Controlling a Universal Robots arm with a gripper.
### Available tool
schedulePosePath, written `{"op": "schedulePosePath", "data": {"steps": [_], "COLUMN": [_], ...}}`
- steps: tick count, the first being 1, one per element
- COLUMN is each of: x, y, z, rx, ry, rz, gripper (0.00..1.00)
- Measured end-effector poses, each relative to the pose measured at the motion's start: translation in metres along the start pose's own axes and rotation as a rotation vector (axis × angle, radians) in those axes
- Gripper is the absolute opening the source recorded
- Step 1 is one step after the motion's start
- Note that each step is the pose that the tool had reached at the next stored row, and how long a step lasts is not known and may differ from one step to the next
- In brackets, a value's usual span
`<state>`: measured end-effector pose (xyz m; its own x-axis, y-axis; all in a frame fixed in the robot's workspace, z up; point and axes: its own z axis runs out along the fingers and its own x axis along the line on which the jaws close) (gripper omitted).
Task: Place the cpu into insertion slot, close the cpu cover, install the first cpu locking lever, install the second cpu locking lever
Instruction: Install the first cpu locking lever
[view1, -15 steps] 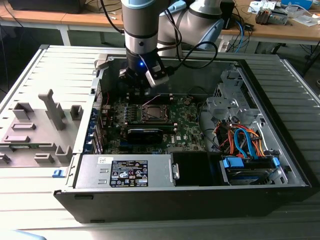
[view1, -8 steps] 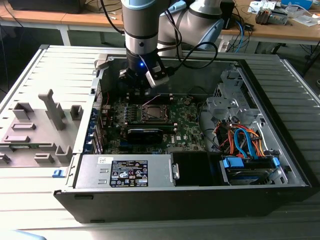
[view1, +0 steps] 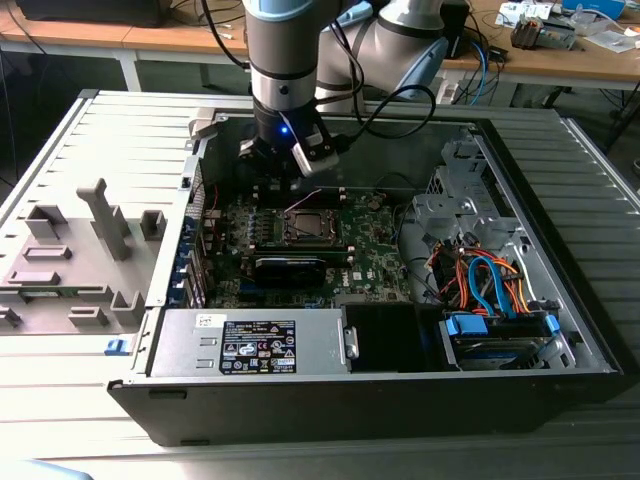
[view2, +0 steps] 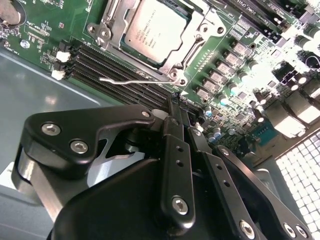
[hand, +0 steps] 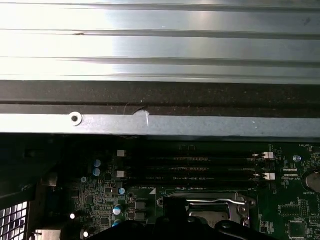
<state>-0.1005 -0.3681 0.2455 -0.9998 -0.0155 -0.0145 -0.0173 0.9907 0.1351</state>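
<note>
The cpu, silvery-grey and square, lies in the insertion slot on the green motherboard. The cpu cover, a silvery frame, lies down around the chip. A thin wire locking lever stands free beside the socket, over the memory slots. My gripper is shut with nothing in it, its black fingertips hanging close to that lever's end. In the exterior view my gripper hovers just behind the socket, inside the open computer case. The first wrist view catches the socket's edge and a lever.
The case's metal walls ring the board. A power supply lies at the front, and a drive bay with blue and orange cables sits at the exterior view's right. A grey fixture tray lies at its left. Black memory slots run beside the socket.
</note>
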Motion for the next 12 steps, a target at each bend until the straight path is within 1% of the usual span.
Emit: {"op": "schedulePosePath", "data": {"steps": [12], "x": [-0.0015], "y": [-0.0004], "z": [0.0026], "rx": [0.0007], "ry": [0.0], "rz": [0.0], "gripper": [0.11]}}
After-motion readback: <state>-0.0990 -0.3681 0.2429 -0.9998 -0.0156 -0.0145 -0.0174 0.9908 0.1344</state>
